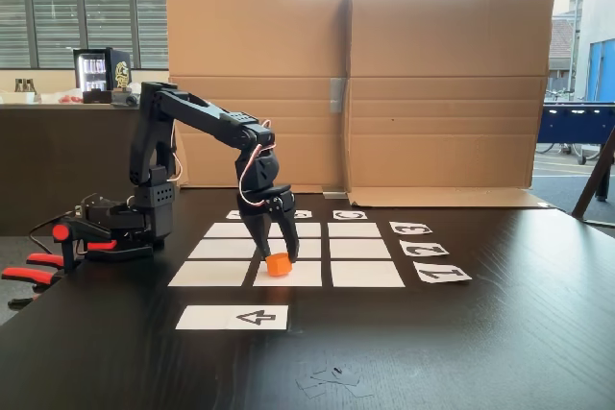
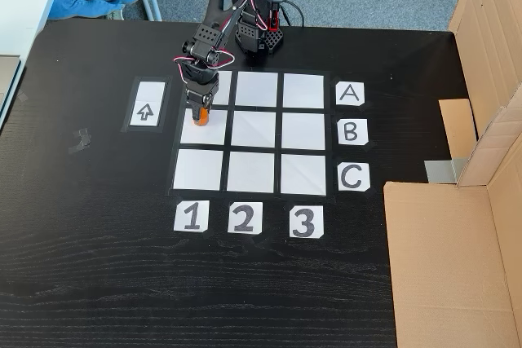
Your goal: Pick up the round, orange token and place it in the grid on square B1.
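The orange token sits tilted at the lower end of my black gripper, whose fingers close on it from both sides. It is at or just above square B1, near that rectangle's edge towards row A. In a fixed view, the white grid lies in front of the arm base, with cards A, B, C on its right and 1, 2, 3 below. In the other fixed view, the grid has B1 in the middle of the nearest row.
A white strip with a black arrow lies beside the grid. A cardboard wall lines one side of the black table. A red-handled device sits at the table's left edge. Tape scraps lie near the front.
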